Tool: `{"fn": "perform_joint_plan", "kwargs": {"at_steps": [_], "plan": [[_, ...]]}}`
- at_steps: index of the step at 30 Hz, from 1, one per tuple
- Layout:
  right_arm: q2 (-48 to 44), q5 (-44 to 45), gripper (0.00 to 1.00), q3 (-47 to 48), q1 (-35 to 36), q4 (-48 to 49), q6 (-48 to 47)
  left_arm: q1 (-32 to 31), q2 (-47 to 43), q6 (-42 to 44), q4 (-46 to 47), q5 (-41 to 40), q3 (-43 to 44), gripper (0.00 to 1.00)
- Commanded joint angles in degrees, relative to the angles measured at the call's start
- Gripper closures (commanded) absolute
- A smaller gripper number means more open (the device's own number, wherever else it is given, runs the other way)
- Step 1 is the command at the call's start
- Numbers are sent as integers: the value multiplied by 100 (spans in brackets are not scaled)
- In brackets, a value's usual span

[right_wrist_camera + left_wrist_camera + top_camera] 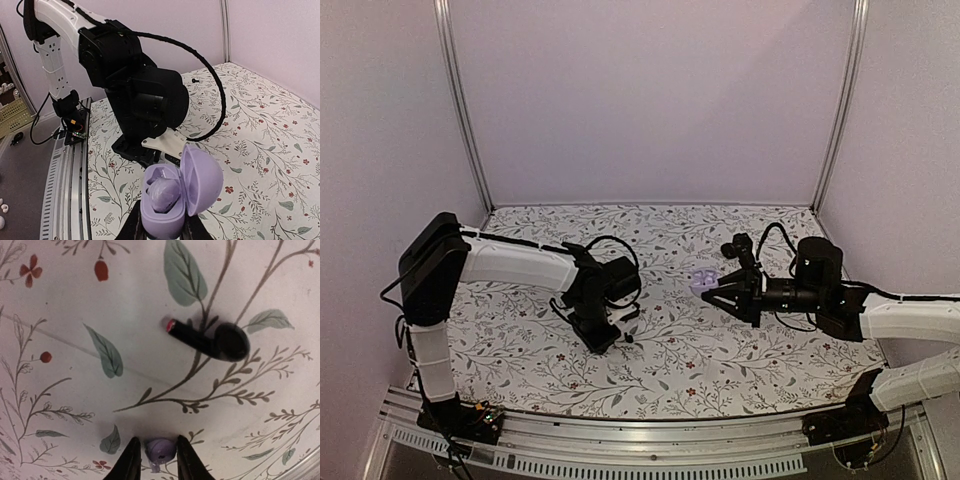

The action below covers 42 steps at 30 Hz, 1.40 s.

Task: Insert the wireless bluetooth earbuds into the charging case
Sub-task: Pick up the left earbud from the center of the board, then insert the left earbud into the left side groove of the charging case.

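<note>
My right gripper is shut on the charging case, a lavender shell held up off the cloth with its lid swung open to the right. One lavender earbud sits in the case's near socket. In the top view the case is at the tip of the right gripper. The left gripper points down at the cloth, its fingers against the sides of a second lavender earbud that rests on the cloth.
A black stemmed piece with a red tip lies on the flower-patterned cloth just ahead of the left gripper. The left arm's wrist stands close in front of the held case. An aluminium rail runs along the near edge.
</note>
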Motion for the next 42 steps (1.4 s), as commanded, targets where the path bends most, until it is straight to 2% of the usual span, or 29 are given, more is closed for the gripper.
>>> {"fn": "perform_joint_plan", "kwargs": {"at_steps": [1, 11, 19, 22, 27, 30, 37, 42], "plan": [[-112, 88, 100, -45, -43, 27, -4, -82, 202, 168, -209, -39, 125, 77], [-103, 105, 100, -15, -43, 31, 5, 100, -151, 6, 346, -92, -124, 91], [78, 144, 100, 86, -48, 164, 28, 389, -1190, -388, 1270, -403, -564, 93], [161, 111, 100, 130, -43, 435, 87, 404, -1906, -541, 1889, -616, -750, 93], [334, 65, 100, 103, -30, 1169, 201, 328, -3280, -453, 3730, -478, -1348, 93], [426, 200, 100, 62, 59, 1643, 226, 151, -3782, -246, 4579, -478, -1630, 93], [717, 568, 100, -118, 524, 2886, -158, -384, -4156, 167, 6182, -455, -1966, 93], [952, 729, 100, -67, 739, 3286, -513, -669, -4159, 360, 7008, -176, -2171, 92]]}}
